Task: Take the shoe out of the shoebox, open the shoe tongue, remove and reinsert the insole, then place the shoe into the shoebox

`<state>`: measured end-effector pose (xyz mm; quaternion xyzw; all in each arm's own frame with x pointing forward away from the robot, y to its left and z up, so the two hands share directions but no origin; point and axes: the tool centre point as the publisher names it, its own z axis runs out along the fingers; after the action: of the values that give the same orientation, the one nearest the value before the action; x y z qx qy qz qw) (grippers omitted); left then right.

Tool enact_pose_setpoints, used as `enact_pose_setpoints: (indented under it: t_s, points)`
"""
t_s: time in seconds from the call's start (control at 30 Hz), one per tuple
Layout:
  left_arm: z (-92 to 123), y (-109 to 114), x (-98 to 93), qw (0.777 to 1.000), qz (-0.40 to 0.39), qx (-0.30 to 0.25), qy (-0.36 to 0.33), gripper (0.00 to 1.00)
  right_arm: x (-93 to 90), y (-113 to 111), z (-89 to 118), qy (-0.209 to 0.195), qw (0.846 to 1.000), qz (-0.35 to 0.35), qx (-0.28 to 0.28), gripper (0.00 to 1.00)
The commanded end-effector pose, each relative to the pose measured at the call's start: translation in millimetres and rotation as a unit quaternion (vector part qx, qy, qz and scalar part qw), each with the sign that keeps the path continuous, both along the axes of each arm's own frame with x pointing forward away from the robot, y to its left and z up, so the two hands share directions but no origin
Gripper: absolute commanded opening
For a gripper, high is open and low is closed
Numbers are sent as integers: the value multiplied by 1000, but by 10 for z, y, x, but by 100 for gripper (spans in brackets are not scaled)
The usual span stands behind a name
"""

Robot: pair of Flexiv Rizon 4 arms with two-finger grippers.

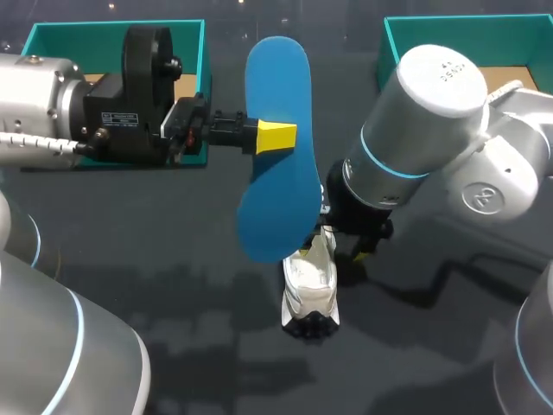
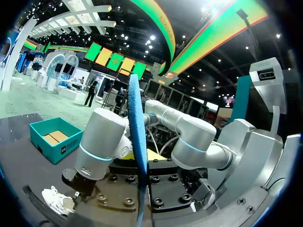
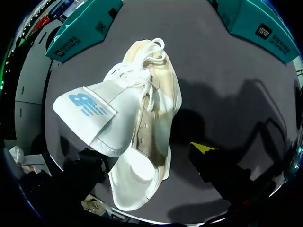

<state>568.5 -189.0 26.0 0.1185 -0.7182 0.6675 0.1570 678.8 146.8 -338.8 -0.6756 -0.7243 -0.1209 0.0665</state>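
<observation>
The left gripper (image 1: pixel 275 137) clamps the blue insole (image 1: pixel 276 147) at its waist. It holds the insole in the air over the middle of the tabletop (image 1: pixel 173 259), long axis running from far edge toward near edge. In the left wrist view the insole (image 2: pixel 137 142) shows edge-on between the fingers. The white shoe (image 1: pixel 311 285) lies on the tabletop at the middle, a little toward the near edge, with bare dark surface on both sides and in front of it. The right gripper (image 1: pixel 333 252) hangs low over the shoe (image 3: pixel 137 132) with its fingers spread wide. Its yellow-tipped finger (image 3: pixel 202 147) stands clear of the shoe's side, and the tongue (image 3: pixel 90 106) is folded out. One teal shoebox (image 1: pixel 78 28) sits at the far-left corner and a second shoebox (image 1: pixel 449 30) at the far-right corner, both well apart from the shoe.
</observation>
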Motion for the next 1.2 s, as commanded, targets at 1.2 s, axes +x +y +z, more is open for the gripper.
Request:
enact_pose_setpoints:
  t_s: [1.2]
  points:
    - [9, 70, 225, 920, -5, -115, -374, 0, 168, -443, 902, 22, 971, 65, 229, 100]
